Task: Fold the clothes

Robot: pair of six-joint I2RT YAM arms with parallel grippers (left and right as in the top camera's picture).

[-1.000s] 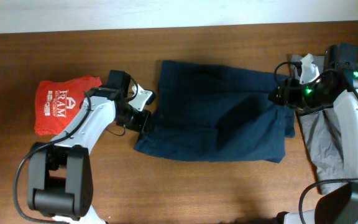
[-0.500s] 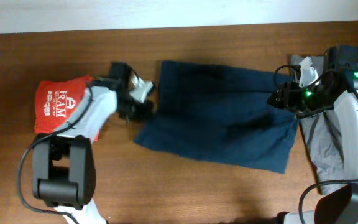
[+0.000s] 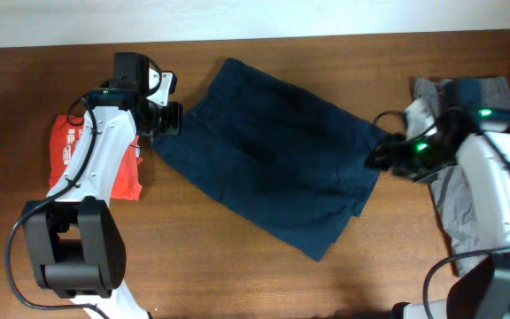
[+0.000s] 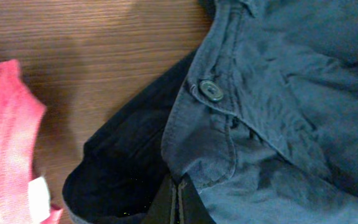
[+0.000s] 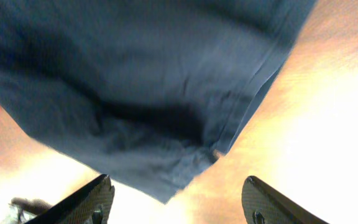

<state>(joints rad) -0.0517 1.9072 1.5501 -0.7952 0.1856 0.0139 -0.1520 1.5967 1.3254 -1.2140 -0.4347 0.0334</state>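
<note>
The clothes lie on a wooden table. Large navy shorts stretch diagonally across its middle. My left gripper is shut on their near-left waistband corner; in the left wrist view its fingers are pressed together amid navy fabric, just below a button. My right gripper stands open at the shorts' right edge. The right wrist view shows a hem corner just ahead of the right gripper, with nothing between its fingers. A red T-shirt lies under the left arm.
Grey shorts lie crumpled at the right edge, partly beneath the right arm. The red T-shirt's edge shows close to the left gripper. The table's back edge meets a pale wall.
The left gripper shut on the shorts' corner and pulled it back and left, swinging the shorts diagonal. The right gripper opened wider and shifted towards me and left along the shorts' edge.
</note>
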